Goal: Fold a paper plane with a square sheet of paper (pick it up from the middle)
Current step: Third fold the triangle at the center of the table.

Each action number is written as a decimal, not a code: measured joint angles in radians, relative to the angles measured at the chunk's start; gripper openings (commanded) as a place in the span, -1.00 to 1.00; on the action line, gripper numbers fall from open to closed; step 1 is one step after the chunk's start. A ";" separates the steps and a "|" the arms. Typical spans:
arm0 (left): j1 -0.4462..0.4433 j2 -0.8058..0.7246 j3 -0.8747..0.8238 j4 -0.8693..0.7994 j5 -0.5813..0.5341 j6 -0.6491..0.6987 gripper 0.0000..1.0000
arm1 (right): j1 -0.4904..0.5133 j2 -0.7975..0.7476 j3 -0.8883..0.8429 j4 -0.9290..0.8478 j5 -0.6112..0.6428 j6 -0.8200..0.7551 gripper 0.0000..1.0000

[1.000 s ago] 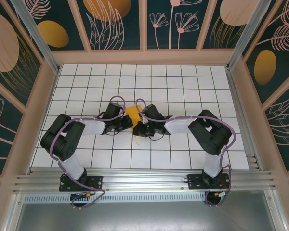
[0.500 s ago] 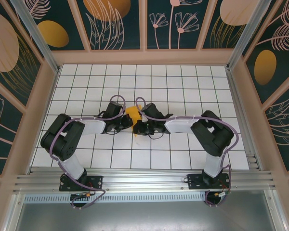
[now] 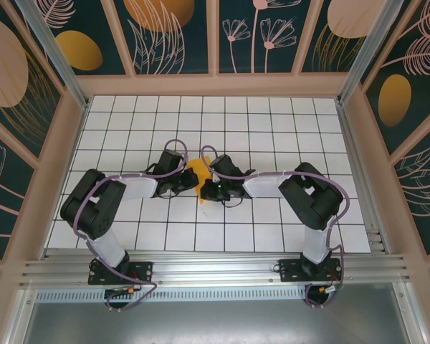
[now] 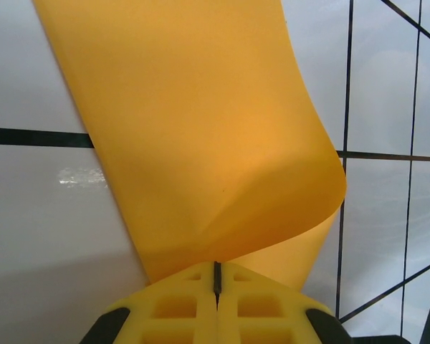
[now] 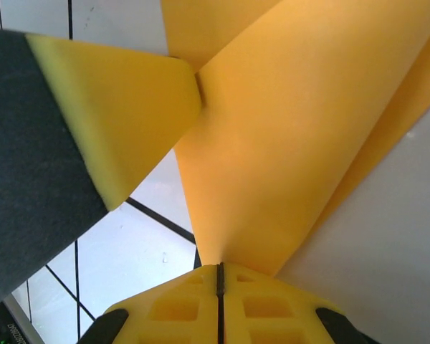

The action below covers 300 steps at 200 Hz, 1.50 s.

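Your sheet of paper (image 4: 201,143) extends forward from both jaws, left gripper (image 4: 216,269) on its left, right gripper (image 5: 220,271) right, table (image 4: 36,244) beneath.

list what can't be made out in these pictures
Top view: the arms cover most of the paper; its folds are too small to read.
Left wrist view: paper cut off at the top edge; left pincer hides the pinched edge.
Right wrist view: right pincer hides the pinched part.
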 measured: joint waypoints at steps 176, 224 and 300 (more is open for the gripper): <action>0.000 0.032 0.061 -0.032 -0.001 0.054 -0.89 | -0.112 0.021 0.104 0.001 0.064 -0.002 -0.85; 0.000 0.042 0.066 -0.039 -0.001 0.057 -0.89 | -0.140 0.064 0.149 -0.014 0.083 -0.004 -0.85; 0.000 0.047 0.083 -0.039 -0.002 0.062 -0.89 | -0.149 0.098 0.162 -0.056 0.119 -0.004 -0.86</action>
